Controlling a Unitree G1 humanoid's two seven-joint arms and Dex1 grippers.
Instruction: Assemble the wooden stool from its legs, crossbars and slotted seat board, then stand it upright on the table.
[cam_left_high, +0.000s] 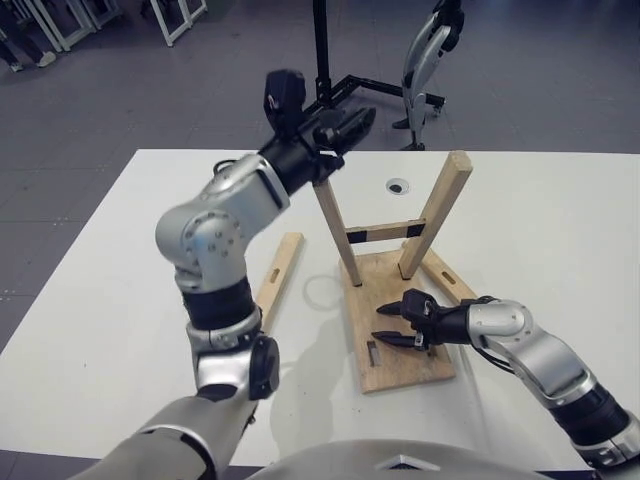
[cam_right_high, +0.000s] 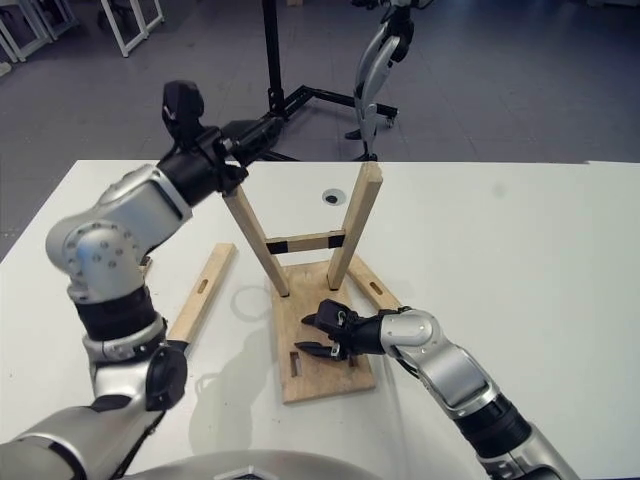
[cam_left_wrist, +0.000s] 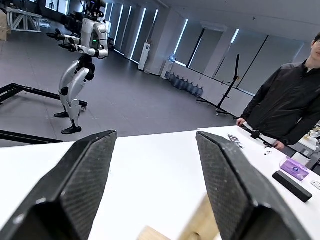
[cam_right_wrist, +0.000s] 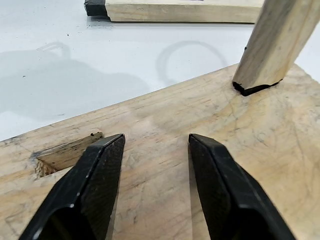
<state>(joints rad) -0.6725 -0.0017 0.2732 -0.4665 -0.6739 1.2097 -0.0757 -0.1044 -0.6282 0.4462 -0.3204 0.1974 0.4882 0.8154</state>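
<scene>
Pale seat board (cam_left_high: 415, 368) flat on white tabletop (cam_left_high: 540, 220), two slanted legs (cam_left_high: 338, 232) slotted in, black-tipped crossbar (cam_left_high: 385, 232) between, left claw (cam_left_high: 362, 122) spread at one leg's top, right claw (cam_left_high: 380, 325) spread over board

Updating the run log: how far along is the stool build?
Done: two legs stand in the seat board, joined by a crossbar. In hand: nothing gripped; left gripper open by one standing leg's top, right gripper open over the board near an empty slot. Left: a loose leg on the table and a slotted piece beside the board to fit, then turning it all upright.
</scene>
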